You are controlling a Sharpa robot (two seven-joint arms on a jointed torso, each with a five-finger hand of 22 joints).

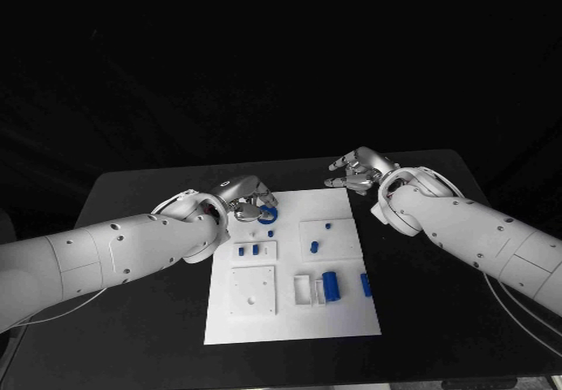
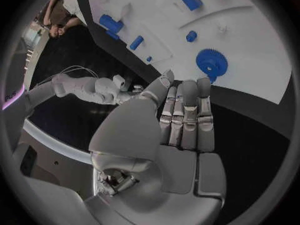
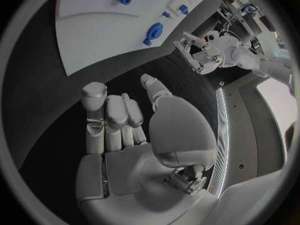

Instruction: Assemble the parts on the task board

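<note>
While the white board [image 1: 293,313] lies in the middle of the black table [image 1: 140,309], its long sides running up and down the frame, bare table shows on every side of it, widest at the left and right. Near the board's upper left corner a blue gear [image 1: 270,214] sits on the plate, and the left robot hand [image 1: 248,201] hangs just beside it at that edge; in the left wrist view its fingers [image 2: 187,115] lie straight and close together, holding nothing, with their tips just short of the gear [image 2: 211,62] and the dark table under the palm. The right robot hand [image 1: 357,172] stands off the board past its upper right corner, over bare table and well apart from the parts; the right wrist view shows its fingers [image 3: 106,120] stretched out and its thumb apart, with nothing in them and the board's edge ahead. Lower on the board, small blue pegs [image 1: 256,249] lie at centre left, two blue pieces on a flat square plate at centre right, and a longer blue block [image 1: 331,284] beside a white holder [image 1: 304,288] toward the lower right, with another blue piece [image 1: 365,284] at the right edge. At the lower left a white square plate [image 1: 252,291] sits, and the board's bottom strip is bare.
</note>
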